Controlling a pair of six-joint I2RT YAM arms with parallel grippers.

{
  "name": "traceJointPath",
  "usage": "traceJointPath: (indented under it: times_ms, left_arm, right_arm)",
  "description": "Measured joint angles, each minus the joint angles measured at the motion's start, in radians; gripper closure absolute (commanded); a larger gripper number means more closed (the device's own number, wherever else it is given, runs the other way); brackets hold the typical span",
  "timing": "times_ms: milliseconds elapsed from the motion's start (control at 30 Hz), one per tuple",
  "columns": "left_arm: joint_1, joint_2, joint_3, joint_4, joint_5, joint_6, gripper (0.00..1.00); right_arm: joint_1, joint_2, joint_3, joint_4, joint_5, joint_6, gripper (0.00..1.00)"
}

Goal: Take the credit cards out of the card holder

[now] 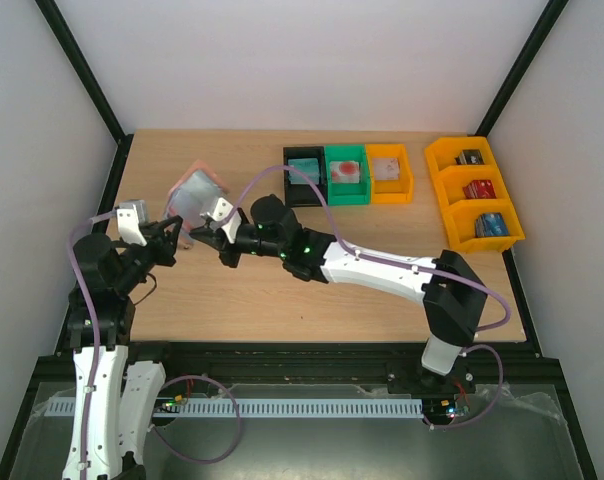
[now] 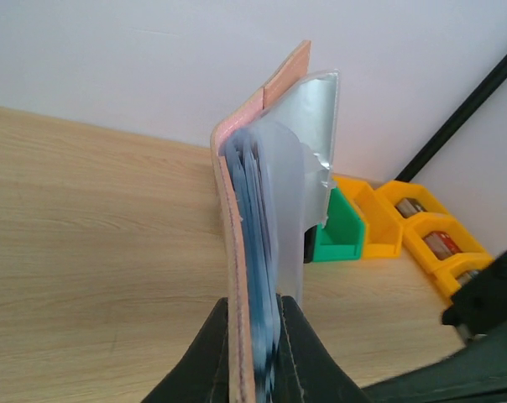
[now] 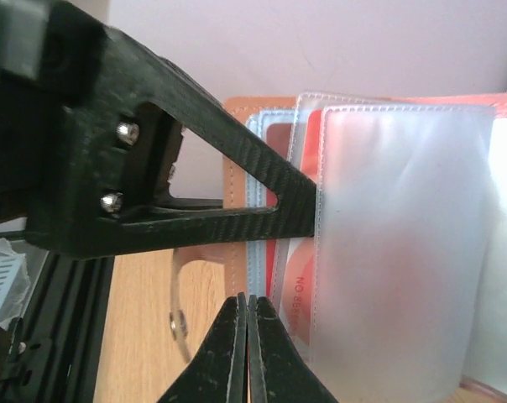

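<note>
- left gripper was clamped tight on the bottom edge of the card holder, keeping it upright above the table, toward the left rear.
- card holder stood open, its clear sleeves fanned out; a red card showed inside one sleeve.
- right gripper was fully closed, tips pressed together just beside the sleeves' lower edge; nothing visible between them.

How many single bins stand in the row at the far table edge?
3: black bin at the left, green bin in the middle, orange bin at the right. None appears hidden.
</note>
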State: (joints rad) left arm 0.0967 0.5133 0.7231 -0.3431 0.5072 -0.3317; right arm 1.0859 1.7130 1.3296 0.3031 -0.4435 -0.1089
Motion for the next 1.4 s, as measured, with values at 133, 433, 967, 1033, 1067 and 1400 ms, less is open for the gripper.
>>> traceJointPath:
  times_ms: [133,433,967,1033,1067,1400]
  left_arm:
    - [0.0,0.0,0.0,0.013,0.028,-0.017,0.98]
    - [0.01,0.001,0.0,0.032,0.025,-0.019,0.98]
    - [0.009,-0.005,-0.005,0.015,0.031,0.063,0.98]
    - [0.009,-0.005,-0.005,0.014,0.037,0.067,0.98]
    - [0.009,-0.005,-0.005,0.014,0.04,0.069,0.98]
    - [0.009,-0.006,-0.012,0.015,0.109,0.071,0.98]
  right_arm:
    - [0.0,0.042,0.031,0.0,0.008,0.0,0.98]
    - [0.006,0.083,0.103,-0.028,0.108,0.016,0.98]
    - [-0.057,0.083,0.123,-0.052,0.203,0.08,0.98]
    - [-0.075,0.083,0.125,-0.056,0.216,0.088,0.98]
    - [-0.078,0.083,0.127,-0.058,0.218,0.09,0.98]
    - [-0.092,0.084,0.154,-0.09,0.077,0.085,0.87]
